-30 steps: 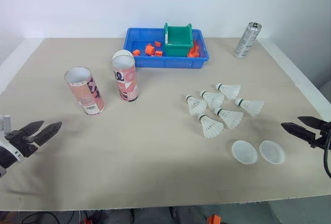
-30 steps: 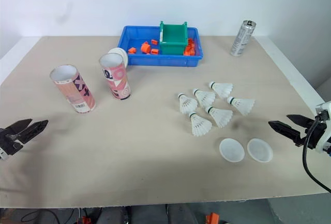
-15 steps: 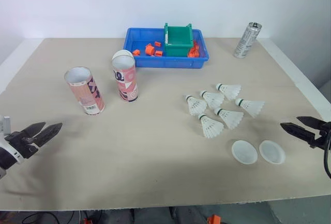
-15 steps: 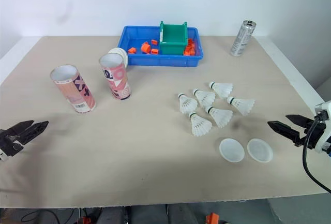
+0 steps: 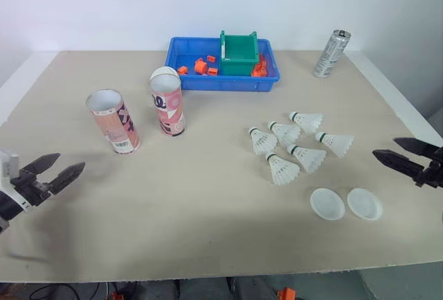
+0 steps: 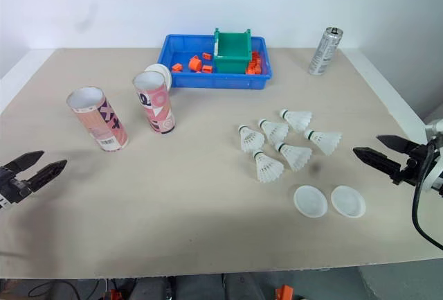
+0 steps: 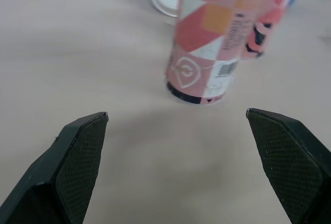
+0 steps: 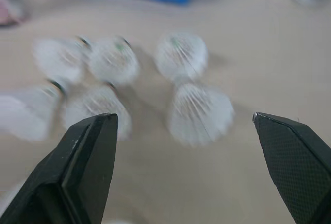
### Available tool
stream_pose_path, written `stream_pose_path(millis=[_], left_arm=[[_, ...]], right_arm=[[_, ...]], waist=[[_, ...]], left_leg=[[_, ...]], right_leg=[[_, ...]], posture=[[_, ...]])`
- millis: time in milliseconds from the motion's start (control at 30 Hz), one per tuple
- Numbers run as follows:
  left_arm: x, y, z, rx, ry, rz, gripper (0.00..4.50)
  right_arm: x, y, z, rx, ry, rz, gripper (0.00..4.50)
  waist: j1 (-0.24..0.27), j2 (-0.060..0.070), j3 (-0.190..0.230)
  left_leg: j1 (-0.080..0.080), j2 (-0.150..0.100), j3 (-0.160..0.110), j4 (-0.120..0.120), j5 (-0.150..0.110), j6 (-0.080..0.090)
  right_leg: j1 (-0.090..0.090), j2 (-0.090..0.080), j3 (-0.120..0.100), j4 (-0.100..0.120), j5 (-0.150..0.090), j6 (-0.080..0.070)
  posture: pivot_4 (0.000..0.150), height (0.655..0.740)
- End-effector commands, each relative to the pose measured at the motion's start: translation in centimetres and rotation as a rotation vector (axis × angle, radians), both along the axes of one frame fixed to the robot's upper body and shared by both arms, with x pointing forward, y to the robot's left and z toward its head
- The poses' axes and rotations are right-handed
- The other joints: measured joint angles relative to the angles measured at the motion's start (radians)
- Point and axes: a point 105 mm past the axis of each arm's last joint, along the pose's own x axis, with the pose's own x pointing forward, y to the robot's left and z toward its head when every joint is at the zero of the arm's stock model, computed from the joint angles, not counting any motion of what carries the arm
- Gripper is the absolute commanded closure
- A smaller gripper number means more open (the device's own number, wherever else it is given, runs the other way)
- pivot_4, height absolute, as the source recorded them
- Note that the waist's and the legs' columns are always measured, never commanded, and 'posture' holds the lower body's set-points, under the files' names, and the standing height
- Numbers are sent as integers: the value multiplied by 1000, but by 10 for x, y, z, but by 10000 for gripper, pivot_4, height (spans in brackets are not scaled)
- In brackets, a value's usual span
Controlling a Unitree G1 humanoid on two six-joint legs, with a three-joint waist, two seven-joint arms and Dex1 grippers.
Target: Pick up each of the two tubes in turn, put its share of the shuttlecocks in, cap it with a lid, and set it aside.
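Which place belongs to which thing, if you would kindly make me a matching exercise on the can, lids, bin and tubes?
Things:
1. silver can
2. white lids
3. green bin
4. pink tubes

Places:
A. inside the blue tray
B. at the table's far right corner
C. between the shuttlecocks and the near edge
D. standing on the left side

Pairs: 1-B, 2-C, 3-A, 4-D

Six shuttlecocks (image 8: 181,56) clustered beyond wide-spread right end effector (image 8: 183,116).
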Motion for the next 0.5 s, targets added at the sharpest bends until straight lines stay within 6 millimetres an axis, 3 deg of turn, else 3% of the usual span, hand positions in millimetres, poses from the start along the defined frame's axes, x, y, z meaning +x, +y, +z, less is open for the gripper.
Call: stream_pose_path(millis=[33,167,267,367,500], left_arm=[[7,-10,12,114,-69,-74,0],[19,-13,17,120,-122,-77,0],[29,-20,11,94,-130,-90,0],[38,-28,2,43,-131,-98,0],[47,-33,1,27,-146,-104,0]], right_arm=[[-5,40,32,-15,-112,171,262],[-5,85,27,-44,-118,324,262],[3,144,17,-69,-151,457,262],[4,186,12,-53,-180,564,262],[-2,206,11,-27,-189,635,262]], waist=[[1,0,0],[1,-1,-1],[0,-1,-1],[2,-1,-1],[14,-1,-1]], left_leg=[[0,0,0,0,0,0],[0,0,0,0,0,0],[0,1,0,0,0,0],[-1,1,0,0,0,1],[-9,0,-3,1,1,1]], right_leg=[[0,0,0,0,0,0],[0,0,0,0,0,0],[0,0,0,0,0,0],[-1,1,0,1,1,1],[-5,1,-2,1,3,7]], posture=[[1500,7309],[1500,7309],[1500,7309],[1500,7309],[1500,7309]])
